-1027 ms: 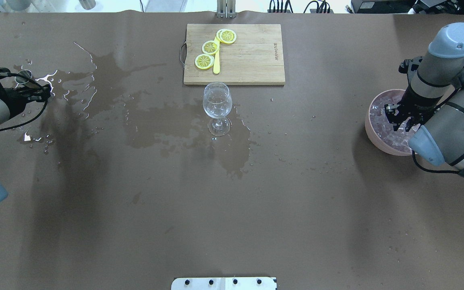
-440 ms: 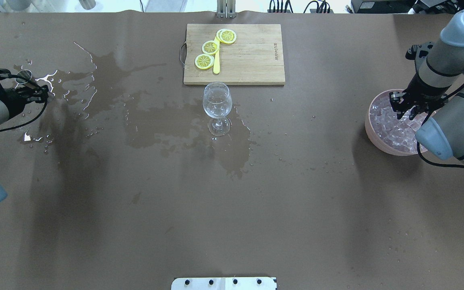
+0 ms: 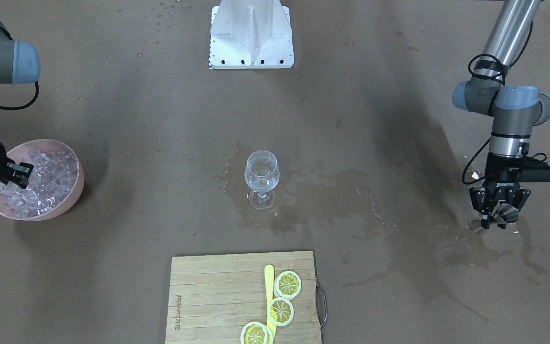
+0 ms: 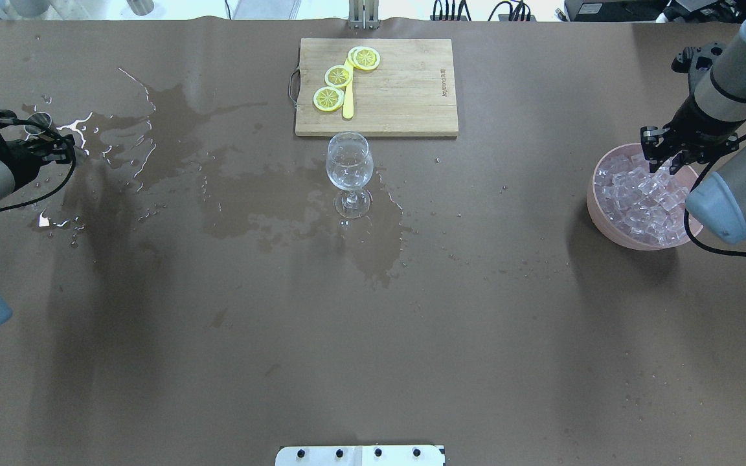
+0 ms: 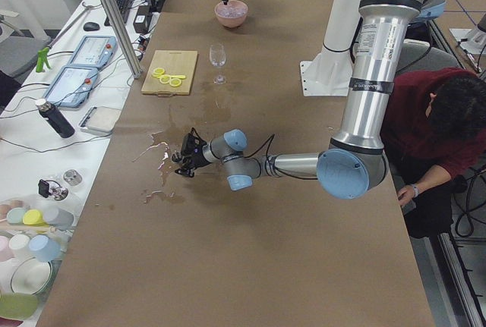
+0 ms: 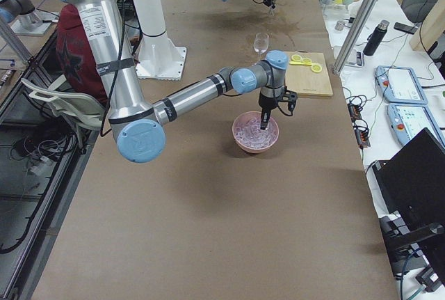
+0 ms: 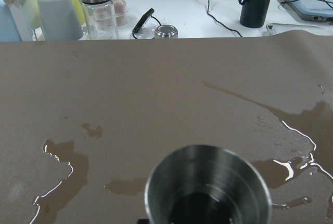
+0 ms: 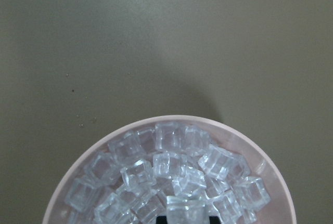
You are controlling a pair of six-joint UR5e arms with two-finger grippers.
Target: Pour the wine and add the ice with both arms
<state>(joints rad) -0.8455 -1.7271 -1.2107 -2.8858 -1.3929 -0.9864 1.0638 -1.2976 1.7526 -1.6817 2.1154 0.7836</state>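
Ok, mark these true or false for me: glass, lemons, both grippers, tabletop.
The wine glass stands upright on the table. True.
The lemon slices are in the glass. False: they lie on the cutting board.
The left gripper holds a metal cup. True.
The right gripper is above the glass. False: it is above the pink bowl of ice.
The table is dry. False: wet patches spread around the glass.
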